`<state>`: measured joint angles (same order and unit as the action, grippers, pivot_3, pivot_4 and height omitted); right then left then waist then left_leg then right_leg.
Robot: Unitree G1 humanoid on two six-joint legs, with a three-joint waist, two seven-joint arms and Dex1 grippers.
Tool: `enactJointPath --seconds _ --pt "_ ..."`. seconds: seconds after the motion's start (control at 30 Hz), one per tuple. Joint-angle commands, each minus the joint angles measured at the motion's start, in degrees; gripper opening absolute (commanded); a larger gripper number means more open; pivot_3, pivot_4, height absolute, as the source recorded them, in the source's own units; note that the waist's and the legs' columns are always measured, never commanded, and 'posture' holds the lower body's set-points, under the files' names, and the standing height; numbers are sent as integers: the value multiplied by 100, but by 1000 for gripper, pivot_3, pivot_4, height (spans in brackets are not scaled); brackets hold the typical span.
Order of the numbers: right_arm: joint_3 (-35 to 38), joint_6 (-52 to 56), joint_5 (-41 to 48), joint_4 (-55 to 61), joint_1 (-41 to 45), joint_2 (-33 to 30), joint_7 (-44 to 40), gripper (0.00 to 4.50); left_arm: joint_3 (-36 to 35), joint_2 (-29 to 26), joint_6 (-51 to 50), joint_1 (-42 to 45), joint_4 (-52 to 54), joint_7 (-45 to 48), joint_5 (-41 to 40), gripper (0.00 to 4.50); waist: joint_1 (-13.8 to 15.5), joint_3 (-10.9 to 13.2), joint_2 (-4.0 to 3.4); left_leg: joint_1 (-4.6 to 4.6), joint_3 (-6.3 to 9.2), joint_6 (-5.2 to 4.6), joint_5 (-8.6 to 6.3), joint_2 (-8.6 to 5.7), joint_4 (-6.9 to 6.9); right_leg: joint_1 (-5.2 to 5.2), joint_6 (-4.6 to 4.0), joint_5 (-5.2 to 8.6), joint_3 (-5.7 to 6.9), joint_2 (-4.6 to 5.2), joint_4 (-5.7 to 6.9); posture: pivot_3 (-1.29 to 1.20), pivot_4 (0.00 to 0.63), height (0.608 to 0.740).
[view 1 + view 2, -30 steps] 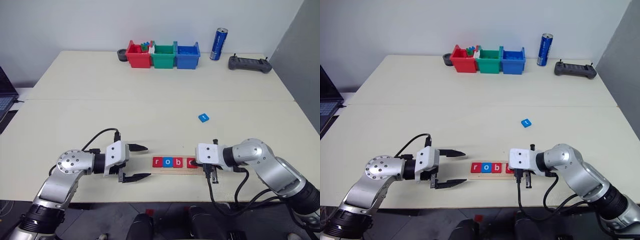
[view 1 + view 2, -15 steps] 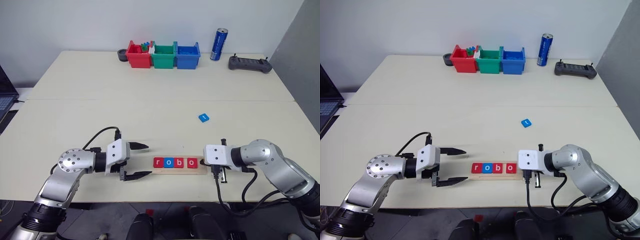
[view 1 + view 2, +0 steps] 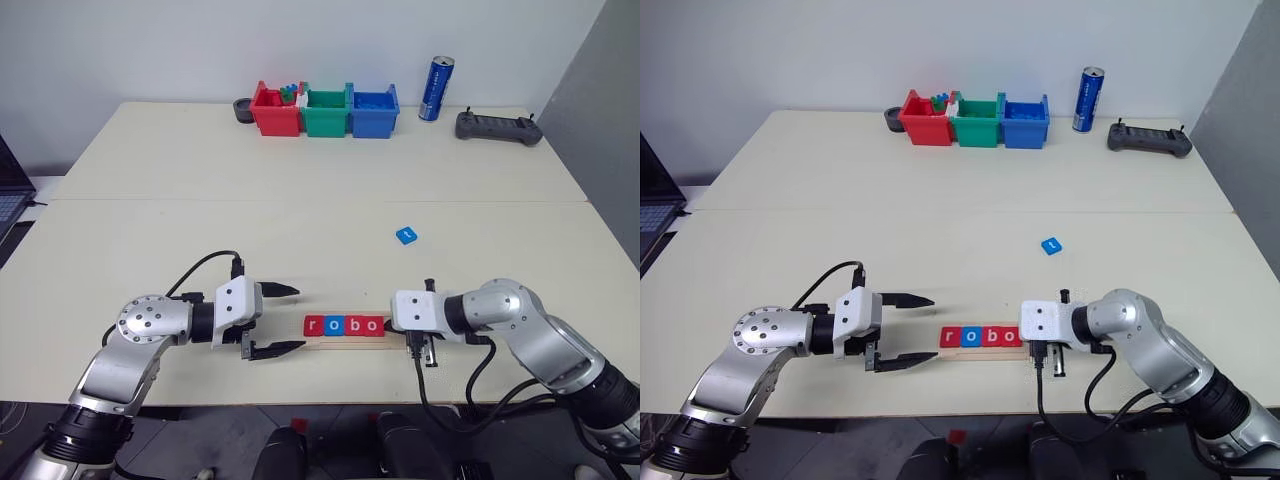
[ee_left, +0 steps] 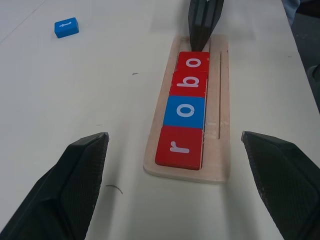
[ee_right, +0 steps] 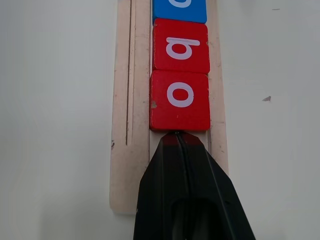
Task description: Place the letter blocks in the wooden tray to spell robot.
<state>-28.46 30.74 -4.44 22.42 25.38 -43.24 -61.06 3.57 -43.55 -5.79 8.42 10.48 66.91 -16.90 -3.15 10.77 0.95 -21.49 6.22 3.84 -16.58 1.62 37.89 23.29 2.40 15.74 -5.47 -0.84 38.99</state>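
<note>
While four letter blocks sit in the wooden tray (image 3: 345,340), the fifth lies apart on the surface (image 3: 300,220).

Reading r (image 4: 179,147), o (image 4: 185,111), b (image 4: 190,83), o (image 4: 193,62), the red, blue, red and red tiles touch edge to edge along the tray near the front edge. The right gripper (image 5: 178,137), jaws closed and empty, has its tip touching the outer edge of the last o. The left gripper (image 3: 278,320) hovers just beside the tray's r end, jaws wide and empty. The blue tile (image 3: 405,235) rests well apart, farther back on the right.
</note>
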Motion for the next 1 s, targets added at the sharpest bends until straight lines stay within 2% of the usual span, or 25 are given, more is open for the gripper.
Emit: enactJointPath --seconds 0.03,0.17,0.3,0.4,0.53,0.77,0.87,1.0 --pt "-68 41 -56 64 133 146 -5 17 -107 -31 83 -49 92 -15 -60 4500 -3 0 0 0 0 0 0 0 0 0 0 0 0 0 0 0 150 740" --pt "86 88 -26 71 196 74 -111 17 -121 -38 102 -64 87 -10 -63 4500 -2 0 0 -1 1 0 0 0 0 0 0 0 0 0 0 0 150 740" --pt "573 429 358 274 208 -135 -293 17 -152 -58 154 -67 17 13 -58 4500 0 0 0 -1 0 0 0 -1 0 0 0 0 0 1 0 0 150 740" --pt "1419 1057 937 393 108 -15 -83 539 -192 -83 147 -97 9 -8 -51 4500 6 0 0 -2 0 0 0 -1 0 0 -1 -1 1 1 0 0 150 740" --pt "2015 1254 1024 -4 145 495 756 1893 -259 -99 100 -156 52 -72 -51 4500 -3 0 0 -1 0 0 0 -1 -1 0 -2 -1 -1 0 0 0 150 740" --pt "2372 1039 699 -1638 730 2037 2781 4380 -418 -167 -65 -210 192 -96 -154 4500 -38 0 -1 2 -4 0 0 1 -2 2 -3 -2 -5 -1 6 0 150 740" --pt "2488 731 631 -2428 993 2333 3269 4448 -459 -206 -152 -216 259 -115 -208 4500 -18 1 -2 0 -3 0 0 0 -4 3 -4 -2 -4 0 5 0 150 740" --pt "2501 413 691 -3419 1287 2527 3441 4448 -463 -230 -336 -191 406 -181 -247 4500 -14 1 -2 -5 -2 0 0 -5 -5 5 -4 -2 -2 4 2 0 150 740"
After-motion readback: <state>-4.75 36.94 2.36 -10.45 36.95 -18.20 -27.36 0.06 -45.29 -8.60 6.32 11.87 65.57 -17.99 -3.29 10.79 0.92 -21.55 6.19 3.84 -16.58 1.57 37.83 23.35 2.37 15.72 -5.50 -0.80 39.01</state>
